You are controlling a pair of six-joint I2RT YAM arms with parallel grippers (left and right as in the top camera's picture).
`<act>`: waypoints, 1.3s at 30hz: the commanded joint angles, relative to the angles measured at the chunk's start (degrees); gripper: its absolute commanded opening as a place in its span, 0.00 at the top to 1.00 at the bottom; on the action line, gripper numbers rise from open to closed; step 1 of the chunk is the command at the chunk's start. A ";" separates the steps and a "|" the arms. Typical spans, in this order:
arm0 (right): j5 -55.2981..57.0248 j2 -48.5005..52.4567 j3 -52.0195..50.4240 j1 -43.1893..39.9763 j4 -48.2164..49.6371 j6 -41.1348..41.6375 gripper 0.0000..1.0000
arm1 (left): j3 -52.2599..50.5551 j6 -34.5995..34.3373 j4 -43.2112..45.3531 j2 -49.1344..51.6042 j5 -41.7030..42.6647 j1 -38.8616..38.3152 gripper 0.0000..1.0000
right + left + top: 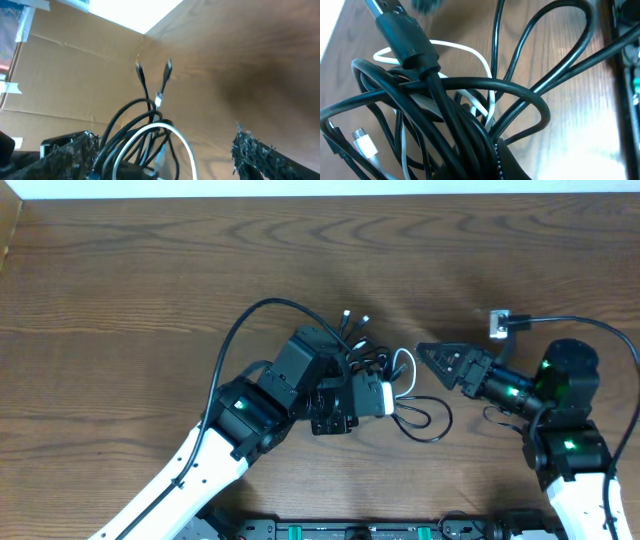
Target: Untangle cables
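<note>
Cables: black plus one white, looped in a loose knot above surface. Left claw clamped on them; right claw wide, empty.

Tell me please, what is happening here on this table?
Two robot arms are working on a tangled bundle of thin cables above the middle of the wooden table. The left gripper is shut on the bundle, where black cords and one white cable cross each other. The right gripper is open and points at the bundle from the other side; it grips nothing. The cables are not separated yet.
</note>
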 commanded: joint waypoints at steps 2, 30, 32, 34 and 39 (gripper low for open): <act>-0.28 1.27 1.09 4.02 0.22 2.27 0.12 | 1.42 9.40 0.44 1.84 0.98 -0.02 0.92; 1.40 6.91 1.07 9.46 0.20 0.92 0.69 | 1.42 9.27 4.76 5.57 -6.95 -4.15 0.92; 1.44 6.91 1.07 9.44 0.20 0.15 0.83 | 1.42 8.83 2.93 5.22 -8.57 -4.15 0.92; 1.44 6.91 1.07 9.38 0.22 -1.07 0.89 | 1.42 8.70 2.73 4.74 -8.50 -4.15 0.92; 1.86 6.91 1.07 7.80 0.20 -1.42 0.99 | 1.42 4.70 2.93 2.69 -8.52 -4.15 0.92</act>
